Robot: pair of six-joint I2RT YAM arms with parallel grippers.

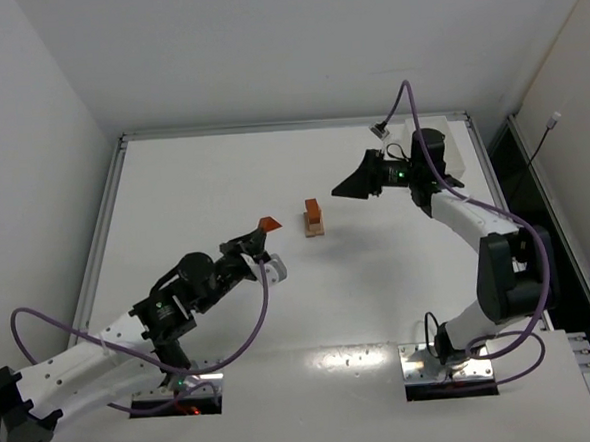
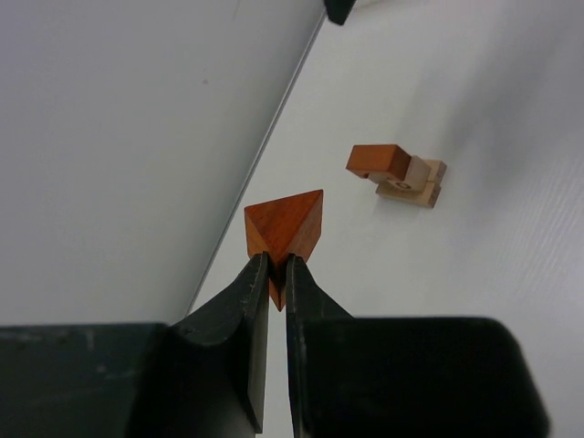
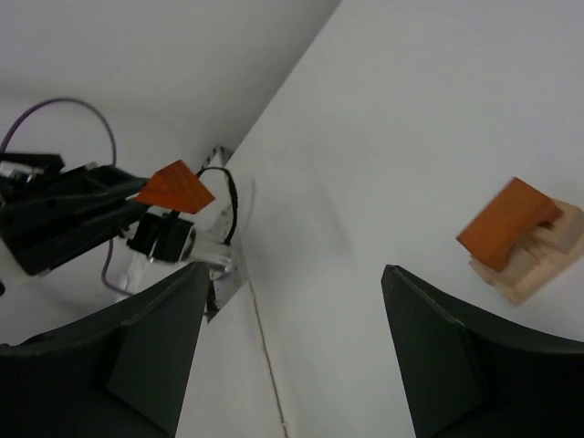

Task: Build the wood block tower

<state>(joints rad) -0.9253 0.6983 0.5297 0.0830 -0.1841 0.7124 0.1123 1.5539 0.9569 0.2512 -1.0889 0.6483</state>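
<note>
The wood block tower (image 1: 315,218) stands mid-table: pale tan pieces below, a reddish-brown block on top. It also shows in the left wrist view (image 2: 399,175) and at the right edge of the right wrist view (image 3: 520,239). My left gripper (image 1: 264,230) is shut on a reddish-brown wedge (image 2: 285,228), held above the table to the left of the tower. That wedge (image 3: 175,190) is visible from the right wrist too. My right gripper (image 1: 345,189) hangs open and empty, up and to the right of the tower.
A raised metal rim (image 1: 109,207) borders the white table on the left and at the back. White walls surround it. Purple cables (image 1: 252,334) loop off both arms. The arm bases (image 1: 449,367) sit at the near edge.
</note>
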